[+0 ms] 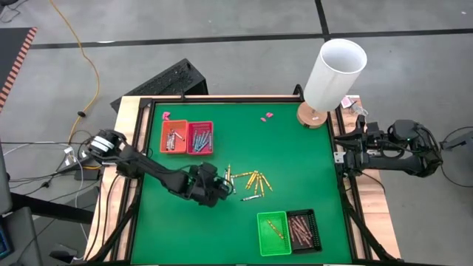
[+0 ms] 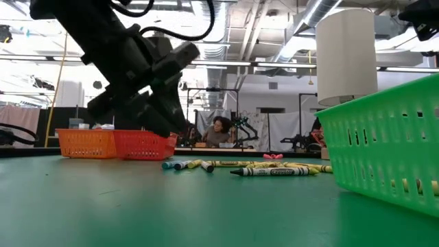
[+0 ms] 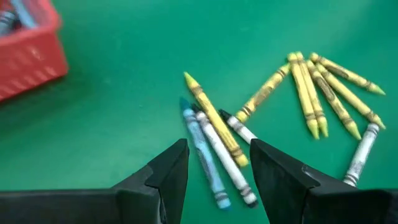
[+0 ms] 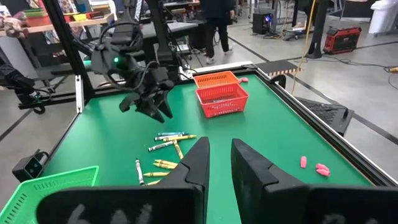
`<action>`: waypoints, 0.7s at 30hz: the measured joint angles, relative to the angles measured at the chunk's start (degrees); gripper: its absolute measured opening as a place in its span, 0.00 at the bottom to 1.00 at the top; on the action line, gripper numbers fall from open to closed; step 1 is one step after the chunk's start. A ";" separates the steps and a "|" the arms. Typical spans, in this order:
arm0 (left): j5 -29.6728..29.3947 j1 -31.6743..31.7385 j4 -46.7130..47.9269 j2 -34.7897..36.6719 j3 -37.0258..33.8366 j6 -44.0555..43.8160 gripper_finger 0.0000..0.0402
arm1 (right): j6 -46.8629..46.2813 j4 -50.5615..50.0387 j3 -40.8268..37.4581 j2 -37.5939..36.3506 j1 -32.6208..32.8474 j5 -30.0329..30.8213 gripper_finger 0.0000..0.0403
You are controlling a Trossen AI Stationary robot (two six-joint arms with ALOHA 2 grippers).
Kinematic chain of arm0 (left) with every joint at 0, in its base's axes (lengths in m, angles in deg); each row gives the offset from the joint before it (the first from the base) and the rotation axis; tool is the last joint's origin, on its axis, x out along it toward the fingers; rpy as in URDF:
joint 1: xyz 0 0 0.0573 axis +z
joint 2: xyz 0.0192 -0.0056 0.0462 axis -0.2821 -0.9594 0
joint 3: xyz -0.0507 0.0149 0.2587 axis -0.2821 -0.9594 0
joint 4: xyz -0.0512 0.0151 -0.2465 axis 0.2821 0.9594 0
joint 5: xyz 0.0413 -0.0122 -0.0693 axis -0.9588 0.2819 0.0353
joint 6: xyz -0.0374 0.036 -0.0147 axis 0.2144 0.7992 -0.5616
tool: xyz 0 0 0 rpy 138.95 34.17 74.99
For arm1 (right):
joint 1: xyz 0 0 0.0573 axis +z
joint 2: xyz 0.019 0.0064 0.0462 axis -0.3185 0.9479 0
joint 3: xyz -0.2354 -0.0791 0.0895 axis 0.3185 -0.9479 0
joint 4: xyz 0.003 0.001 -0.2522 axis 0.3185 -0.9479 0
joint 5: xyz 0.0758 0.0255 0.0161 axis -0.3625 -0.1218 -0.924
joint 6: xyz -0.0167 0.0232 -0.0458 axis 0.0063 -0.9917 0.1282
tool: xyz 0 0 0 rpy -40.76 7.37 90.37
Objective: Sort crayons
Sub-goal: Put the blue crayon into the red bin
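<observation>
Two dark fingers [image 3: 171, 180] of the left gripper [image 1: 219, 186] fill the near edge of the left wrist view, spread apart and holding nothing, with a blue crayon [image 3: 203, 158], a grey one [image 3: 222, 158] and a yellow one [image 3: 214, 121] lying side by side on the green table [image 1: 295, 162] just ahead of the gap.

Going left to right across the high view: the orange tray [image 1: 174, 137] and the red tray [image 1: 200, 137] sit side by side, each already holding crayons. Next comes the left gripper, hovering low over the left end of the loose crayons [image 1: 250, 181]. Further right, the green tray [image 1: 273, 233] and the black tray [image 1: 303, 230] hold sorted crayons.

The right gripper [image 4: 219, 163] waits at the table's right edge, its fingers slightly parted and empty.

The likeliest failure is a mixed pick: those three crayons touch, so closing there could pinch two colours together. A descending fingertip could also nudge them, rolling sticks away or scattering the yellow cluster nearby.
</observation>
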 joint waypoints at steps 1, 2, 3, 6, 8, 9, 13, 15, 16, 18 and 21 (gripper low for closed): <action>0.02 -0.20 -0.10 -0.89 0.58 0.06 0.40 | 0.00 0.02 0.00 0.00 -0.02 0.00 0.17; -0.01 -0.28 -0.06 -1.79 1.20 0.10 0.40 | -0.06 0.02 0.00 0.00 -0.02 0.00 0.17; -0.01 -0.38 0.17 -2.69 1.91 0.14 0.40 | -0.13 0.01 0.00 -0.01 -0.02 0.00 0.17; -0.22 -0.39 2.59 -4.82 4.19 0.76 0.40 | -0.13 0.02 0.00 -0.01 -0.02 0.02 0.17; -1.07 -0.38 4.67 -5.93 5.85 1.00 0.40 | -0.13 0.02 0.00 -0.02 -0.01 0.02 0.17; -1.74 -0.37 5.92 -6.45 6.63 0.93 0.40 | -0.13 0.02 0.00 -0.01 0.00 0.02 0.17; -3.39 -0.39 10.19 -7.29 8.35 -0.49 0.40 | -0.13 0.02 0.00 -0.01 -0.02 0.04 0.17; -3.66 -0.42 11.34 -7.46 8.35 -1.85 0.40 | -0.11 0.02 0.00 0.00 -0.02 0.04 0.17; -3.65 -0.50 11.39 -7.46 8.26 -2.61 0.40 | -0.13 0.02 0.00 0.00 -0.02 0.04 0.17; -3.87 -0.79 10.83 -7.46 7.88 -4.51 0.40 | -0.11 0.02 0.00 0.00 -0.01 0.04 0.17; -4.75 -1.59 11.85 -7.46 7.67 -6.36 0.40 | -0.10 0.02 0.00 0.00 -0.01 0.04 0.17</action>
